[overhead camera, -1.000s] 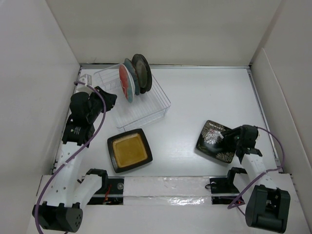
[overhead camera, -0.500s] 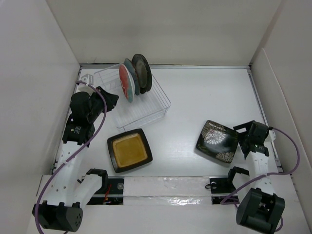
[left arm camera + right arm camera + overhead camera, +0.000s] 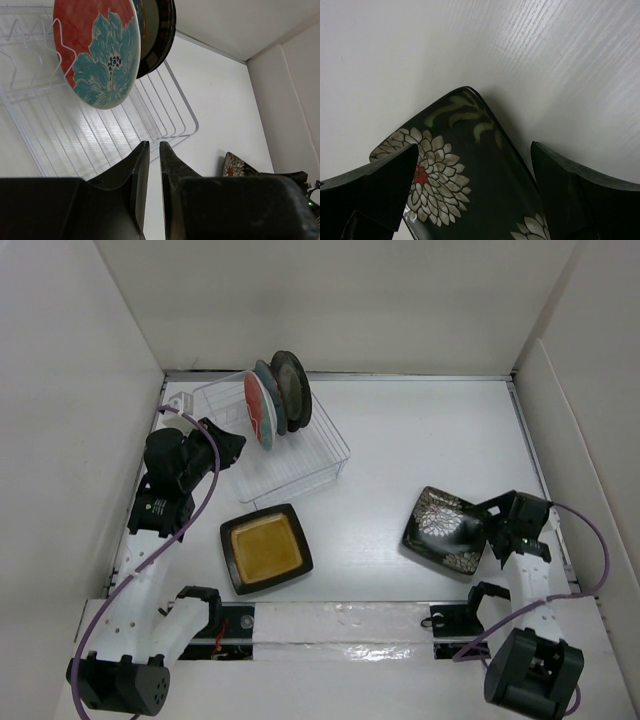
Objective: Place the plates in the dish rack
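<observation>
Your right gripper [image 3: 474, 150] gapes wide around the floral plate [image 3: 470, 205] by the worktop's [image 3: 420, 440] right edge, holding nothing; your left gripper [image 3: 154, 150] is nearly closed, empty.

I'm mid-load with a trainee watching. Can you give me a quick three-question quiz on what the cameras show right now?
1. Multiple choice: how many plates can be seen standing in the dish rack? A two, B three, C five.
2. True or false: the right gripper is shut on the black floral plate.
3. Short answer: which plate lies on the table just on the near side of the rack?
Key: 1 B. 2 False: its jaws stand open on either side of the plate's corner. 3 The brown amber-centred square plate.
</observation>
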Controlling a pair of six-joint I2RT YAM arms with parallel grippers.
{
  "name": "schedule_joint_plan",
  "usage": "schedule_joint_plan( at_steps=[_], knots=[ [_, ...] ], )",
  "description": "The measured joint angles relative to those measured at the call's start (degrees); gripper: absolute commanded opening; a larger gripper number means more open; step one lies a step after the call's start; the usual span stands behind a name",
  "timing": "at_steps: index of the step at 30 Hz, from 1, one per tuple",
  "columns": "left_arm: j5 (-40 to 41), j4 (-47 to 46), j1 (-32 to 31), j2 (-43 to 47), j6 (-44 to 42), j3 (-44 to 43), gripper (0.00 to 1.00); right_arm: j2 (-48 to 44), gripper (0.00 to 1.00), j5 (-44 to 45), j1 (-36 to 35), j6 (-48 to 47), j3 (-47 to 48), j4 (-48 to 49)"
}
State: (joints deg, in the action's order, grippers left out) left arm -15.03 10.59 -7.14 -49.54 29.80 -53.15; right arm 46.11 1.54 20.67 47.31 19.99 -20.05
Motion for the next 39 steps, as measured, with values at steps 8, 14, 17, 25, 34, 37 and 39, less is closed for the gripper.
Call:
schedule_joint_plan(
  at_steps=[8,14,17,25,34,37,39],
  knots=[
    [-0.1,0.0,0.0,-0.1,0.0,0.0,0.11,-2.7,1.00,3.0,0.0,0.5,0.9,-0.3],
    [-0.2,0.1,0.0,-0.2,0.0,0.0,0.11,4.1,0.99,2.9,0.0,1.0,0.6,0.0],
    [-0.4,0.1,0.0,-0.2,0.0,0.0,0.11,4.4,0.98,4.1,0.1,1.4,0.6,1.1],
    [-1.5,0.2,0.0,-0.7,0.0,0.0,0.10,11.9,0.97,-1.0,0.2,0.9,0.4,13.2],
    [-1.7,0.2,0.0,-1.3,0.0,0.0,0.10,11.7,0.74,-8.9,-0.1,-1.7,0.0,11.5],
    [-1.7,0.2,0.0,-1.3,0.0,0.0,0.10,10.5,0.81,-11.1,-0.3,-2.4,-0.1,10.5],
    [-1.7,0.2,0.0,-1.3,0.0,0.0,0.10,7.3,0.84,-12.2,-0.5,-2.8,-1.0,8.7]
  ],
)
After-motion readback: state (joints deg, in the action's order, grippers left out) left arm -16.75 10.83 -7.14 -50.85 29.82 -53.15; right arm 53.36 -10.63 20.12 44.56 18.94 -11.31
